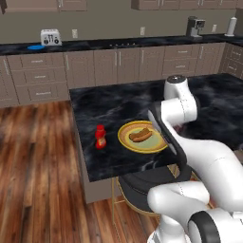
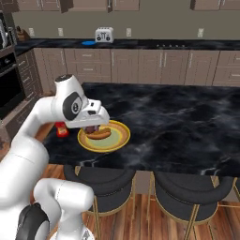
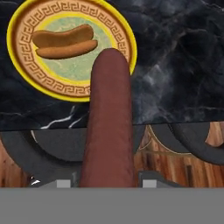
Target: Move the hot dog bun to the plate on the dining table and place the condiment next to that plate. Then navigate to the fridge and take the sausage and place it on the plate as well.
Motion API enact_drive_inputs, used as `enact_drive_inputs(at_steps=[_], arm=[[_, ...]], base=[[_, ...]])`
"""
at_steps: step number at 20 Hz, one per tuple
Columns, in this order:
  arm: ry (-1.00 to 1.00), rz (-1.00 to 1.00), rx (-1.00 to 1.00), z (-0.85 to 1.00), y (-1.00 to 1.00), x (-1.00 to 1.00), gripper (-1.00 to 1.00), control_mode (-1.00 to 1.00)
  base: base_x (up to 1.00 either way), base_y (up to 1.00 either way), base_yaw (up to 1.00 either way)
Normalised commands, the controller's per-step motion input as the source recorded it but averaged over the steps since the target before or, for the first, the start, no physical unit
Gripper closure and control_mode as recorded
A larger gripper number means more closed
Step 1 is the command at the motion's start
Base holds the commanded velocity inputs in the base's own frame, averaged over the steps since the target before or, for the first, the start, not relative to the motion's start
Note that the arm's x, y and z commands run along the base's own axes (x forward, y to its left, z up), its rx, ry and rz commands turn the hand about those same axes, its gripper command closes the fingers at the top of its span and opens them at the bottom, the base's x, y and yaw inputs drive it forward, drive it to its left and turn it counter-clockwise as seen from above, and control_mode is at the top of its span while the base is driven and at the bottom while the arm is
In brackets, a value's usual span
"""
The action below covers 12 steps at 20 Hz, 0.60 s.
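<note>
Toaster (image 1: 51, 37) on back counter (image 1: 142, 43); stools (image 2: 187, 187) under table.

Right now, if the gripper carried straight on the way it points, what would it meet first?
Probably the plate's near rim: the gripper, shut on the sausage, points there, sausage tip leading. Depth is unclear.

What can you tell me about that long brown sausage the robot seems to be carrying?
The sausage is a smooth, reddish-brown cylinder with a rounded tip, plain and unmarked. The gripper is shut on its near end, one finger on either side, so it sticks straight out from the hand. Its free tip points toward the yellow-rimmed plate, overlapping the plate's edge in the hand view, near the hot dog bun. Whether it hangs over the plate or the counter edge cannot be told.
</note>
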Motion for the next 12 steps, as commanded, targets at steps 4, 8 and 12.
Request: enact_drive_inputs(at_steps=[4, 8, 12], arm=[[0.0, -0.22, 0.0, -0.32, 0.01, 0.39, 1.0, -1.0], [0.0, -0.17, 0.01, -0.29, 0.01, 0.46, 1.0, -1.0], [0.0, -0.08, 0.09, -0.27, 0.01, 0.46, 1.0, -1.0]], base=[[0.0, 0.0, 0.0], [0.0, 0.0, 0.0], [0.0, 0.0, 0.0]])
